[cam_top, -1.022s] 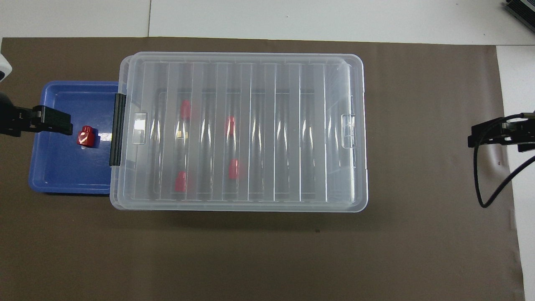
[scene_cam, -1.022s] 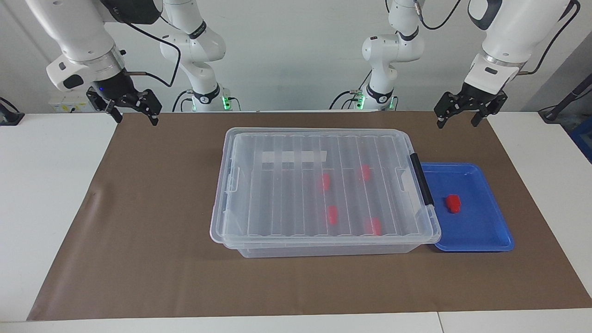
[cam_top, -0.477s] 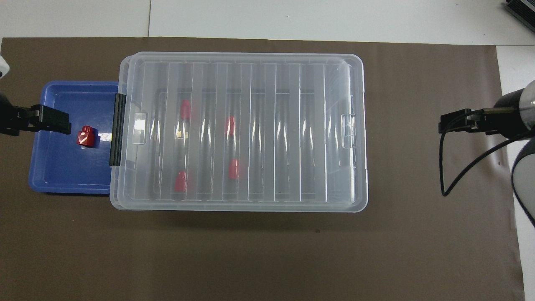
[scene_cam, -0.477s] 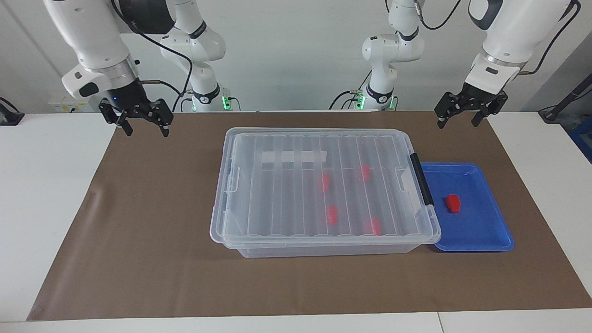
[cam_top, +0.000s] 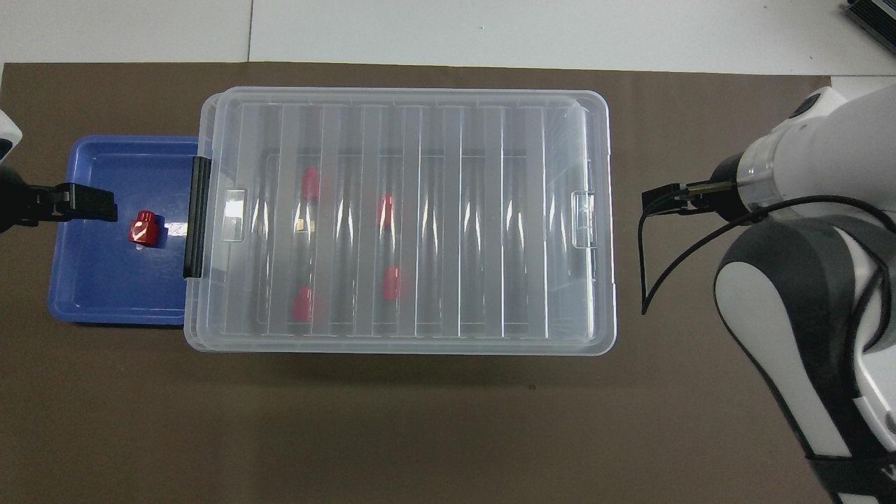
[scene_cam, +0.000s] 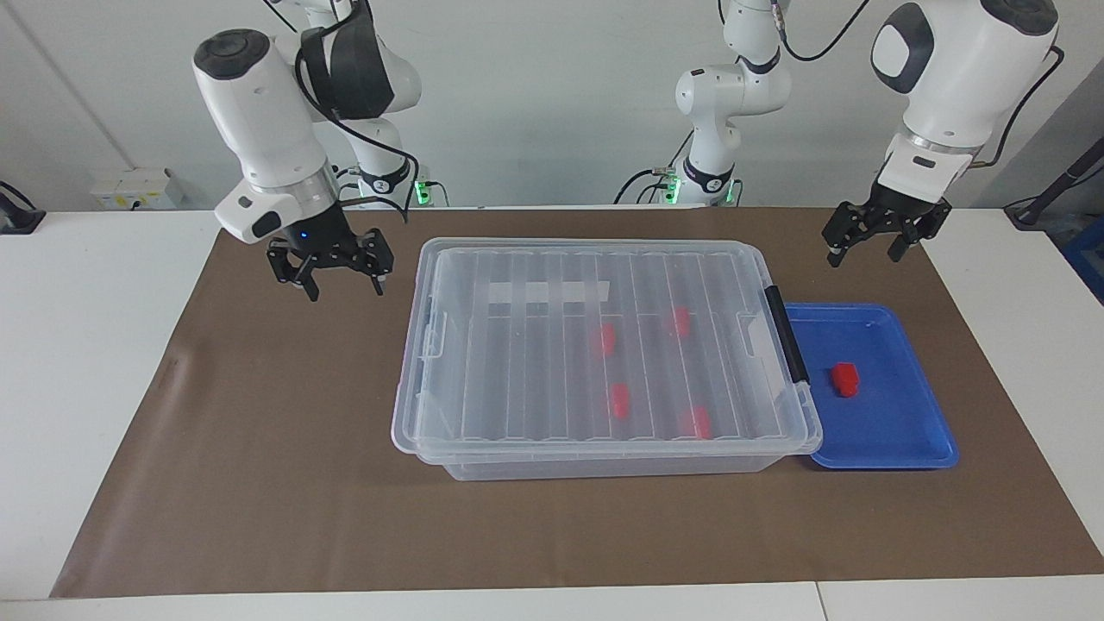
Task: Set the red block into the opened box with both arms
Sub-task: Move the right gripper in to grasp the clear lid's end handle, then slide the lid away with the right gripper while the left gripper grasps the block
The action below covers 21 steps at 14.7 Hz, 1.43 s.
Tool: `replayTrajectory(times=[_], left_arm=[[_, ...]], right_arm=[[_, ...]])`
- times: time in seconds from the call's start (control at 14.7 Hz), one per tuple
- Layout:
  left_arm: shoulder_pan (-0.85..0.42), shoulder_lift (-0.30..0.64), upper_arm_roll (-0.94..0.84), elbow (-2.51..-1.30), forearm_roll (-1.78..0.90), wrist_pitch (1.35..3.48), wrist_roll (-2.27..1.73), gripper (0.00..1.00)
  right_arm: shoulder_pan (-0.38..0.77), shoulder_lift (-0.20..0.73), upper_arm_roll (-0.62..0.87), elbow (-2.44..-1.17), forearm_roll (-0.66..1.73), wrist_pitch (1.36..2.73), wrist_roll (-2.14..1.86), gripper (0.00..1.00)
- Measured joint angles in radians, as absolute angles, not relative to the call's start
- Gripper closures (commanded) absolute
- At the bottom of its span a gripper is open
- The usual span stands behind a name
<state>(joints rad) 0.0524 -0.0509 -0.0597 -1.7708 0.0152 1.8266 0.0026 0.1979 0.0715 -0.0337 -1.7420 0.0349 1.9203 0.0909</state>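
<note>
The right gripper (scene_cam: 340, 280) has swung in from the surface's edge and now hangs, jaws open and empty, over the brown mat (scene_cam: 259, 414) just beside the box (scene_cam: 595, 354) at its latch end. The left gripper (scene_cam: 871, 243), also open, has dipped slightly toward the blue tray (scene_cam: 897, 431), where the red block (scene_cam: 844, 379) lies. The lid (scene_cam: 517, 345) is still shut, so opening likely comes first.
</note>
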Motion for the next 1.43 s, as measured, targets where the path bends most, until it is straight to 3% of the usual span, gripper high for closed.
replayTrajectory(times=[0.54,1.43], left_arm=[[0.116,0.029,-0.057,-1.937,0.015,2.132,0.059,0.00],[0.179,0.248,-0.056,-2.093,0.015,2.538,0.122,0.00]], right_arm=[[0.250,0.192,-0.034,-1.755,0.037,2.072,0.151,0.00],[0.242,0.203,-0.039,-1.768,-0.081,2.072,0.238,0.00]])
